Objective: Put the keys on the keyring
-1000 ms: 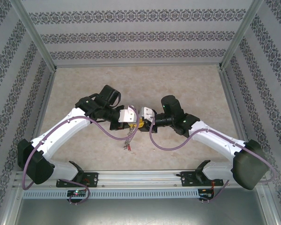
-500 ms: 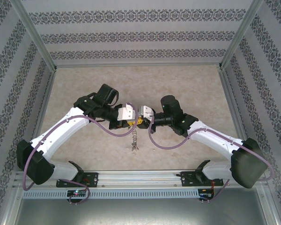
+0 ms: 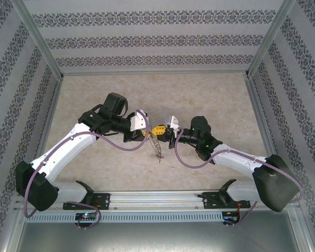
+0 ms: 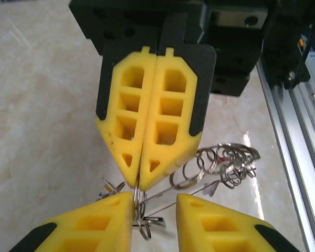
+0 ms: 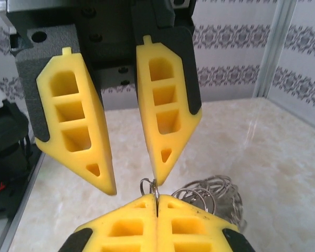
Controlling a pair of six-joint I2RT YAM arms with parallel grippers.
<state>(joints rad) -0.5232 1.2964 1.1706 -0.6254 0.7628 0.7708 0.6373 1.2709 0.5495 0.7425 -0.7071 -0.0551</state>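
Two arm bases sit on the aluminium rail (image 3: 157,197) along the bottom edge of the top view, and both arms lean inward to meet near the middle of the frame.

In that top view the left gripper (image 3: 149,131) and the right gripper (image 3: 165,130) face each other tip to tip. A thin strand of keys (image 3: 157,148) trails from between them toward the lower part of the frame, over the beige table (image 3: 215,94).

In the left wrist view, the left gripper (image 4: 155,198) rises from the bottom edge with its yellow fingers spread, holding nothing. Thin wire of the keyring (image 4: 138,206) runs through the gap, hard against the left-hand finger. Above it, in the centre of the frame, the right gripper (image 4: 139,184) has its fingers pressed together, pinching the top of that wire. A tangle of small silver loops and keys (image 4: 226,163) hangs just right of those tips.

In the right wrist view, the right gripper (image 5: 156,199) is at the bottom centre, its pads flush together, with the keyring (image 5: 155,189) standing up out of the seam. The left gripper (image 5: 134,184) hangs from the top of the frame, parted, its right-hand fingertip just beside the ring. Whether they touch cannot be told. The keys (image 5: 210,194) lie bunched at lower right.

Beyond the arms the table runs back to a patterned wall (image 3: 157,42).
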